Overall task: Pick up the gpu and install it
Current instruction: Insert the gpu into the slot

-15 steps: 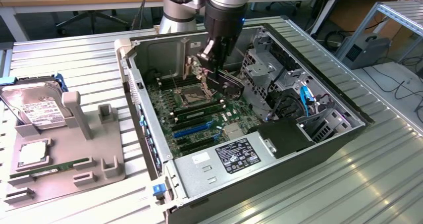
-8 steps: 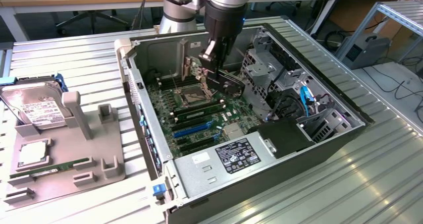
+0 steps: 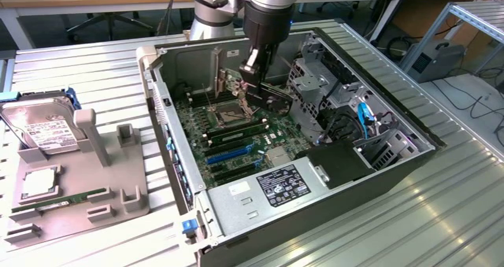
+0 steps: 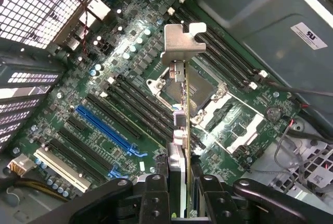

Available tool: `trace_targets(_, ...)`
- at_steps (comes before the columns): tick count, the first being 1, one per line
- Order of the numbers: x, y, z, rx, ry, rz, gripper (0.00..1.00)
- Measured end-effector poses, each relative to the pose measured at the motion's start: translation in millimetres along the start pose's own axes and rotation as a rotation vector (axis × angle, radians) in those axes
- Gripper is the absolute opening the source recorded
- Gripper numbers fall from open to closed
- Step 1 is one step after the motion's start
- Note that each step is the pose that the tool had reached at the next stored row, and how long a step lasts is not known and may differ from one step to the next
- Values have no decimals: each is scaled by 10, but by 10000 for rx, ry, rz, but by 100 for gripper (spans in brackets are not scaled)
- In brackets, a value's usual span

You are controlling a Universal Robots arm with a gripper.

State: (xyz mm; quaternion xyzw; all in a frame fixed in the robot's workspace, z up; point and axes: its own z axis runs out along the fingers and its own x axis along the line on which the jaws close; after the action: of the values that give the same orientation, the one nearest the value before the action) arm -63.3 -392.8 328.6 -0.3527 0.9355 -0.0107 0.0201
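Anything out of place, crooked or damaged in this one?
Nothing stands out. The claw grips the thin green expansion card with silver end bracket squarely, edge toward the green motherboard inside the open grey computer case.

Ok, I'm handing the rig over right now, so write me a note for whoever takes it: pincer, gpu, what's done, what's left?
Pincer: shut on the gpu, which it holds on edge with the silver bracket pointing away from the wrist.
Gpu: inside the case, hanging above the motherboard, not in any slot.
Done: pick-up.
Left: the install; the card is not yet seated.
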Motion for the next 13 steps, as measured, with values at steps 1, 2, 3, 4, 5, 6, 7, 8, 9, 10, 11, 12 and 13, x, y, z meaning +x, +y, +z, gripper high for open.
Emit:
trace_targets(1,0,0,0,-3,-4,-104,27)
trace_targets(2,0,0,0,-6,-7,-229,27)
trace_targets(3,0,0,0,-11,-12,-370,27)
trace_targets(4,0,0,0,-13,-15,-444,27)
trace_targets(5,0,0,0,-15,-17,-515,27)
trace_targets(6,0,0,0,-18,-21,-625,27)
trace_targets(7,0,0,0,-23,-26,-759,27)
trace_targets(8,0,0,0,-25,-29,-862,27)
trace_targets(9,0,0,0,-28,-32,-955,27)
trace_targets(10,0,0,0,-31,-35,-1045,27)
trace_targets(11,0,0,0,-33,-37,-1113,27)
trace_targets(12,0,0,0,-35,-40,-1184,27)
trace_targets(13,0,0,0,-37,-42,-1258,27)
